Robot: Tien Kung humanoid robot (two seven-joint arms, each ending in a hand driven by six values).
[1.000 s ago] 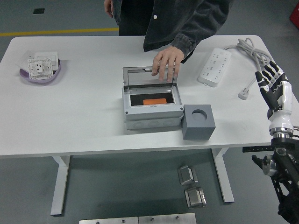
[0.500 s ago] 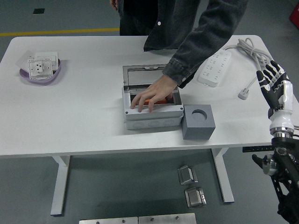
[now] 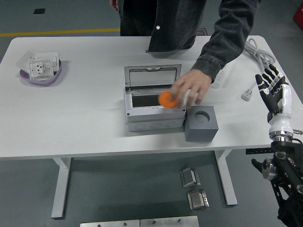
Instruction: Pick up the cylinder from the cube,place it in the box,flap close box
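Cylinder (image 3: 166, 100) sits in the person's hand (image 3: 191, 85), just above the box (image 3: 154, 112) beside the cube (image 3: 201, 123). My right hand (image 3: 273, 86) waits at the table's right edge, fingers spread, empty. Next I'd judge: reach once the cylinder sits in the cube.

person's hand (image 3: 191, 86) out of box (image 3: 154, 111) w/ orange cylinder (image 3: 166, 100) | now over box's right edge

White table (image 3: 85, 118) bearing: open grey box (image 3: 154, 113) at centre; grey cube (image 3: 201, 124) touching its right side; purple dish (image 3: 40, 75) far left; power strip (image 3: 218, 78), partly hidden, far right.
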